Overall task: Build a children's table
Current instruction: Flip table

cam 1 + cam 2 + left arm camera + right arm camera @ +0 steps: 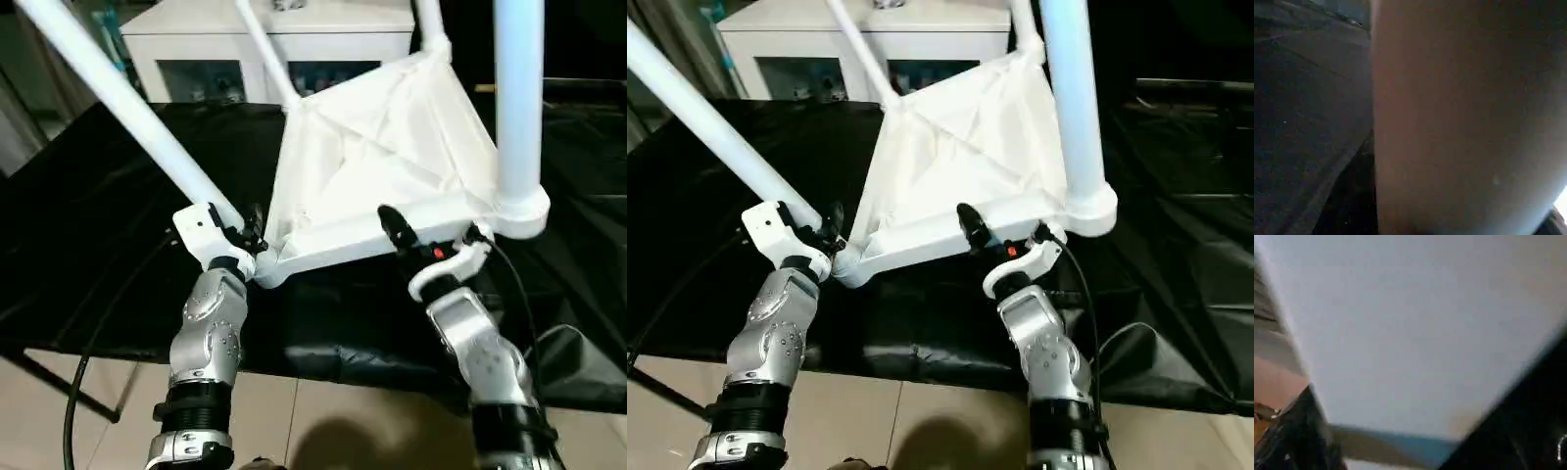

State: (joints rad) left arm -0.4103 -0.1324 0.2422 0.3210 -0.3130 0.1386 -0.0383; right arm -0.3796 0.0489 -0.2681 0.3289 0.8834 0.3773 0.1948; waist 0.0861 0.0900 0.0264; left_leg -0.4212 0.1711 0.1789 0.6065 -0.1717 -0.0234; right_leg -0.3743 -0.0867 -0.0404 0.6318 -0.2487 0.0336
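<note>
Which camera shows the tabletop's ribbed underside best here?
The left eye view: the tabletop lies upside down on the black cloth with its ribs and corner sockets in sight. The right eye view shows much the same from slightly aside. Both wrist views give blank close-up surfaces, no ribs.

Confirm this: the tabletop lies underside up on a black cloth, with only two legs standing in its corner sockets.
Not quite. The tabletop does lie underside up on the black cloth, but four legs are in its sockets, not two: two near ones and two far ones, as the left eye view shows.
</note>
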